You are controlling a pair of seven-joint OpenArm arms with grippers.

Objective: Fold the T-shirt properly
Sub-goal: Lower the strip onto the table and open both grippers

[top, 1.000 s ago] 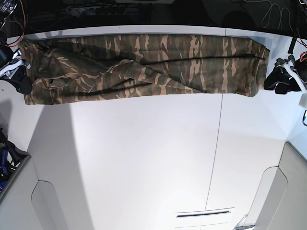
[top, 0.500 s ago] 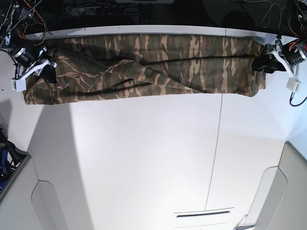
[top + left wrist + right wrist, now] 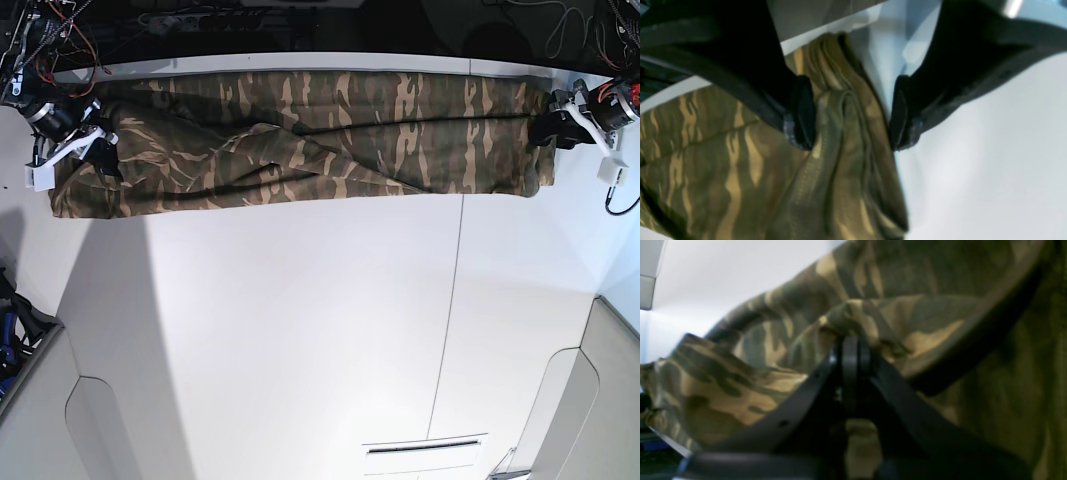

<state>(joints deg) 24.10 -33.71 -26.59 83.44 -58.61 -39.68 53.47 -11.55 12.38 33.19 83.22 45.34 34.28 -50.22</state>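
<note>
The camouflage T-shirt (image 3: 320,140) lies as a long, narrow, wrinkled band along the far edge of the white table (image 3: 300,330). My left gripper (image 3: 543,131) is at the shirt's right end. In the left wrist view the left gripper (image 3: 850,116) is open, its fingertips (image 3: 800,113) on either side of a bunched ridge of the shirt (image 3: 740,173). My right gripper (image 3: 103,152) is at the shirt's left end. In the right wrist view the right gripper (image 3: 850,340) is shut on a raised fold of the shirt (image 3: 873,316).
Cables and electronics (image 3: 60,40) lie behind the table's far corners. Grey panels (image 3: 60,430) stand at both near corners. A thin seam (image 3: 450,300) runs across the table, and a slot (image 3: 425,447) sits near the front edge.
Both grippers have moved down and in a little at the two ends of the shirt. The shirt's left end has bunched slightly under the right gripper.
</note>
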